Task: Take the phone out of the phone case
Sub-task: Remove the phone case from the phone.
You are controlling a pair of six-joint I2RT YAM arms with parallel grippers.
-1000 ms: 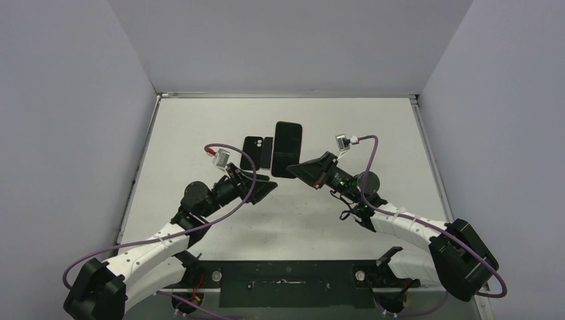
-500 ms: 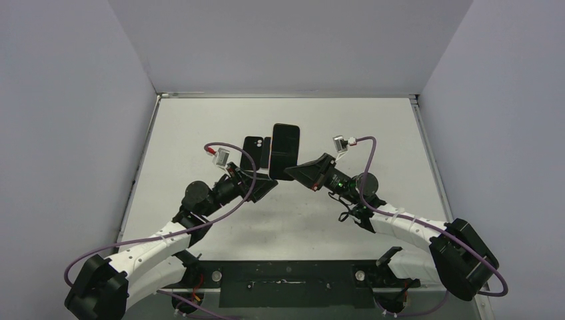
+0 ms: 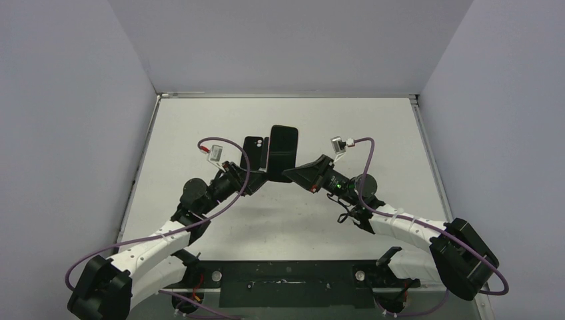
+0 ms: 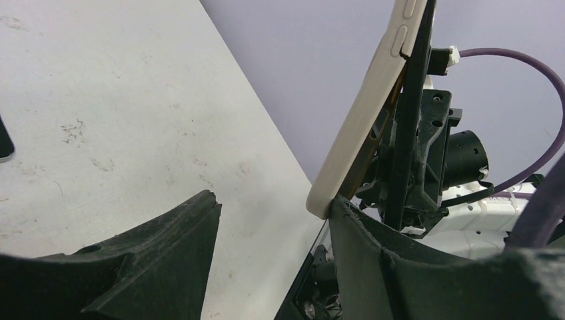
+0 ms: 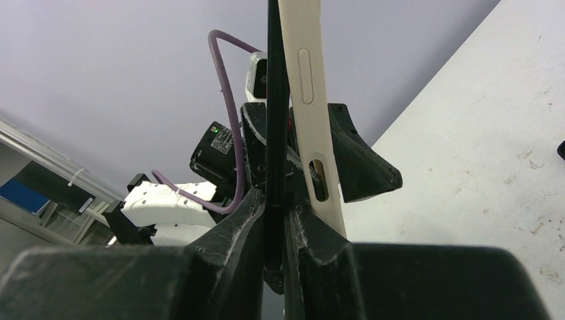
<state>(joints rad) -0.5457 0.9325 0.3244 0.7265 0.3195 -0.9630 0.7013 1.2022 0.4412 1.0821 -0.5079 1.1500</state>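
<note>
My right gripper is shut on the lower end of the black phone and holds it upright above the table. In the right wrist view the phone's thin edge sits between the fingers. The cream case stands beside the phone, spread away from it at the lower end. My left gripper is open just left of the phone. In the left wrist view its right finger touches the case's bottom corner; the gap between the fingers is empty.
A flat black object with camera holes lies on the white table just behind the left gripper; its corner shows in the left wrist view. Grey walls close the table on three sides.
The right gripper and the phone have shifted slightly left. The left gripper has shifted slightly, and its finger now meets the case's corner.
</note>
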